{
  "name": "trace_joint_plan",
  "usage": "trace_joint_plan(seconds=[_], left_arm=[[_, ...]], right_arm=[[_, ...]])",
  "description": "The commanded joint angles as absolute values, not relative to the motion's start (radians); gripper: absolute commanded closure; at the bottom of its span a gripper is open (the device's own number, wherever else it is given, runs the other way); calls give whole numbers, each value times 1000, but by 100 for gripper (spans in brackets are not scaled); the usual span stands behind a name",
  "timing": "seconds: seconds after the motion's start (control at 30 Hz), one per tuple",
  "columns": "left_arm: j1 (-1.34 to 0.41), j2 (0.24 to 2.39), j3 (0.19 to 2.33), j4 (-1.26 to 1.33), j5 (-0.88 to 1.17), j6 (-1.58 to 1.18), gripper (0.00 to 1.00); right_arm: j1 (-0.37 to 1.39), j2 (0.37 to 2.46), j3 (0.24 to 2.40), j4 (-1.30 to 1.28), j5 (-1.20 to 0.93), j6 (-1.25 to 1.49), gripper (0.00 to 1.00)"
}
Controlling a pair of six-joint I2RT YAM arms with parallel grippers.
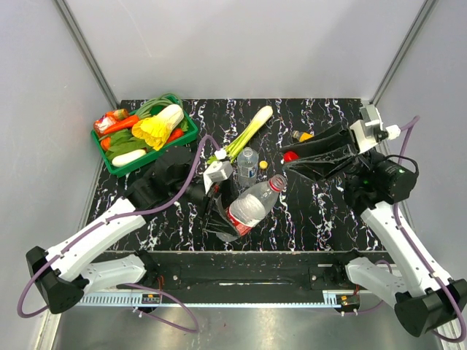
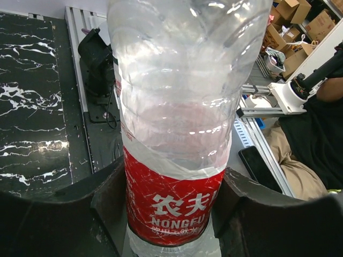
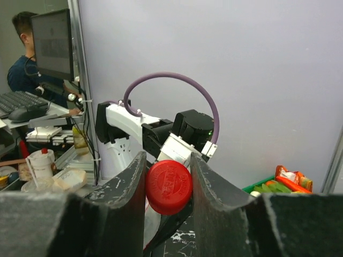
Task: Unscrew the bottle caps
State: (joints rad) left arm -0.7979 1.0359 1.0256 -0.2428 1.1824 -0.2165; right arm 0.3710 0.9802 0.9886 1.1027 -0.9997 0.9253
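Grey walls close in a black, white-veined marble-pattern worktop (image 1: 321,211). At 10 o'clock sits a green plastic tray (image 1: 109,162) heaped with toy vegetables. Near the centre, a little toward 6 o'clock, a clear plastic bottle with a red label (image 1: 252,204) is held tilted off the worktop, its neck pointing toward 2 o'clock. The left arm's fingers (image 2: 174,211) clamp it from both sides at the label, near its base. A long pale green toy leek (image 1: 248,135) lies slantwise at 12 o'clock. Just beside the leek's lower end a small clear bottle with a pale blue label (image 1: 248,162) stands upright. At 1 o'clock an orange-yellow juice bottle (image 1: 300,135) lies half hidden behind the right arm. The right arm's fingers (image 3: 169,184) pinch a red screw cap (image 3: 169,187), held apart from the tilted bottle's neck, toward its 2 o'clock. A small yellow cap (image 1: 263,165) lies on the worktop at 3 o'clock of the blue-labelled bottle.
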Motion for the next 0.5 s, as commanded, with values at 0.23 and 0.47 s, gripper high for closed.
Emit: trace_joint_plan(seconds=[0.23, 0.47], left_arm=[[-778, 974, 970, -201, 1014, -166, 55], [-776, 894, 806, -68, 783, -255, 53]], right_arm=[[367, 832, 953, 430, -625, 523, 100], [367, 752, 750, 172, -264, 440, 100]])
